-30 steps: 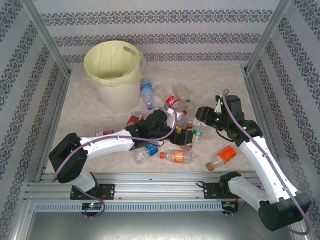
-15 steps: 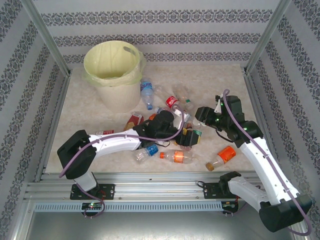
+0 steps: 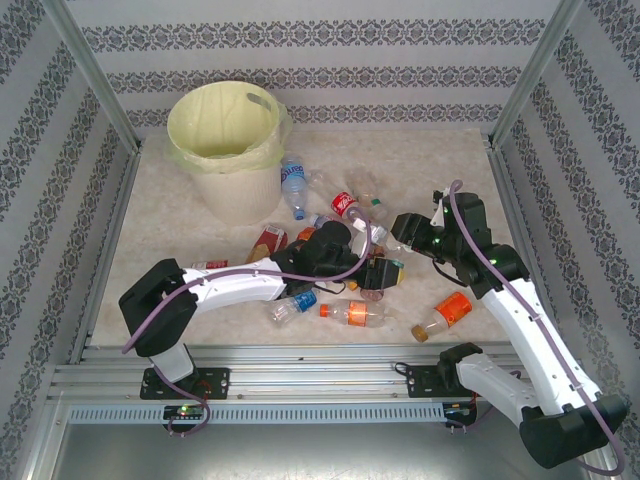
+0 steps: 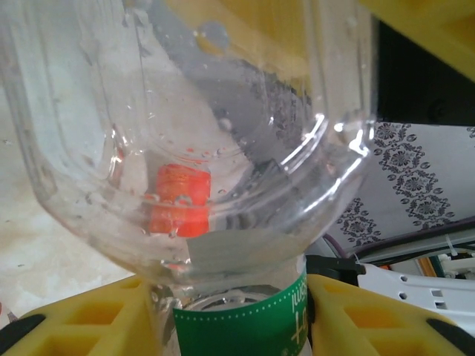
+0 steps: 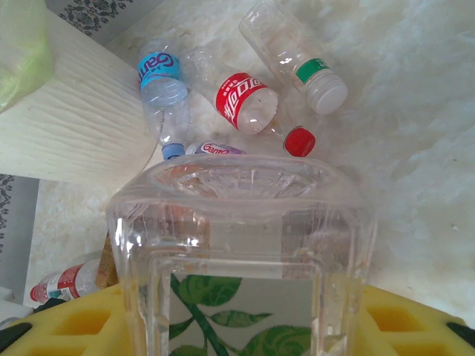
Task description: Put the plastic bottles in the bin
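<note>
Bottles (image 3: 352, 313) are lying scattered on the table (image 3: 440, 170) outside the bin (image 3: 235, 195), with the left claw (image 4: 230, 315) gripping a green-labelled bottle (image 4: 223, 148) and the right claw (image 5: 245, 311) holding a leaf-labelled bottle (image 5: 237, 208).

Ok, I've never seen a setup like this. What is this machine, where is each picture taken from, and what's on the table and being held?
These are two robot arms, each ending in a two-finger gripper. The wide picture looks down from above and behind them; the two close-ups come from cameras on their wrists. Small plastic bottles lie scattered on the table beside the cream bin. The left gripper is closed on a green-labelled bottle; the right gripper holds a clear bottle with a leaf label.
</note>
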You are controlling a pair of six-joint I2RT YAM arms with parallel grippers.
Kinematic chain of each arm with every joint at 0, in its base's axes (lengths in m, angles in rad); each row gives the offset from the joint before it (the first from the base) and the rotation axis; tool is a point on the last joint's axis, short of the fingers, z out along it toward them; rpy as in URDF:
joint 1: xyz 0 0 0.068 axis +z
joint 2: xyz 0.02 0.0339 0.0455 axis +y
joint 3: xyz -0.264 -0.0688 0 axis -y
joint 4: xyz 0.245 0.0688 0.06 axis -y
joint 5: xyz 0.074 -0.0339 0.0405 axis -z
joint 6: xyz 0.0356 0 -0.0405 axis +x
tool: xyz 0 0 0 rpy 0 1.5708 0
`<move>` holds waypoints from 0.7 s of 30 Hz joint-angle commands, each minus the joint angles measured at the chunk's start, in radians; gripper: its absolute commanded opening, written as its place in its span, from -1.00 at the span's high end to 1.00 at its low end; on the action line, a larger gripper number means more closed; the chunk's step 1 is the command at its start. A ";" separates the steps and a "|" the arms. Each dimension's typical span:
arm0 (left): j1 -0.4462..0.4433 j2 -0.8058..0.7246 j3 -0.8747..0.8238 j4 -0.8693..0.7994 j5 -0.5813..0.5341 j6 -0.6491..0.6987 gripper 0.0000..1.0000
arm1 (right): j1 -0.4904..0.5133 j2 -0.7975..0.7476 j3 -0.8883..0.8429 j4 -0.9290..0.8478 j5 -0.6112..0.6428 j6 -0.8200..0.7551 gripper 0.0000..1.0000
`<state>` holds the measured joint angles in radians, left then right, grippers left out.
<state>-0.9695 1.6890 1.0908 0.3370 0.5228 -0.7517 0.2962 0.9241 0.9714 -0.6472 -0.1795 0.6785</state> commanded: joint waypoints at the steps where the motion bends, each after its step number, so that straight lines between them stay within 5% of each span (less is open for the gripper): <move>1: -0.015 -0.005 0.022 0.040 0.005 0.001 0.13 | 0.011 -0.023 -0.004 -0.017 0.035 -0.002 -0.08; 5: -0.015 -0.027 0.010 0.027 -0.007 0.015 0.26 | 0.011 -0.029 -0.004 -0.020 0.046 0.004 -0.16; 11: -0.014 -0.076 0.004 -0.030 -0.037 0.055 0.29 | 0.012 -0.030 0.003 -0.006 0.021 0.017 -0.58; 21: 0.021 -0.165 -0.015 -0.123 -0.057 0.096 0.27 | -0.001 -0.121 0.022 0.021 -0.097 -0.005 -0.83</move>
<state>-0.9668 1.5803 1.0901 0.2352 0.4938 -0.6937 0.2989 0.8410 0.9718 -0.6342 -0.2062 0.6884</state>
